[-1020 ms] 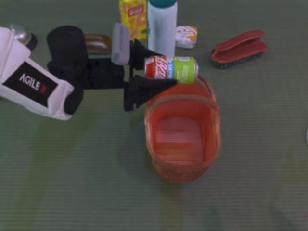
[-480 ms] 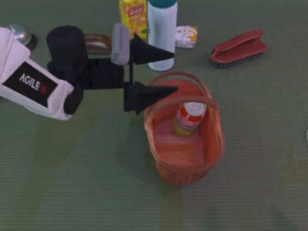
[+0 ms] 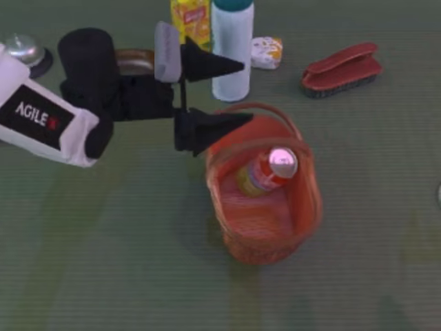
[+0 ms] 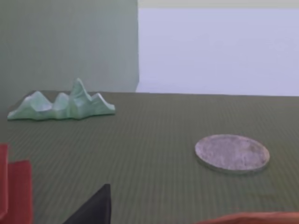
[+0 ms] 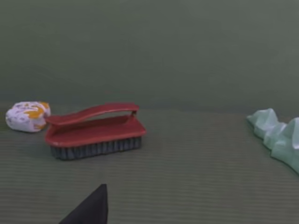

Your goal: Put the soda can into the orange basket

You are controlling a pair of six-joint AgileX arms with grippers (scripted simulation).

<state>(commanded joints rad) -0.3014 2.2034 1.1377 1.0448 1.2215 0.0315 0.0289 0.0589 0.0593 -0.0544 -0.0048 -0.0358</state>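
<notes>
The green table (image 3: 103,262) is seen from above, with most items set along its far edge. The left arm (image 3: 45,121), white with a black label, is extended from the table's left side. The left gripper (image 3: 238,93) is held just beside the far-left rim of the orange basket (image 3: 306,207); its jaws are spread wide with nothing between them, 1 fingertip over the foot of the white bottle and the other over the basket's rim.

The orange basket is placed near the table's middle, and its 2 hoop handles arch across it. The soda can (image 3: 270,169) is found inside the basket, tilted, with its silver top turned up toward the camera and its red part showing below.

The white bottle (image 3: 231,41) with a teal cap is stood behind the basket, and the yellow juice carton (image 3: 191,21) is set just to its left. The red brush (image 3: 342,69) is laid well to the right of the bottle, with a small white and orange packet (image 3: 266,52) between them. A silver bell (image 3: 23,49) is seen at the far left.

In the right wrist view, only 1 dark fingertip of the right gripper is visible, so the state of its jaws cannot be told.
</notes>
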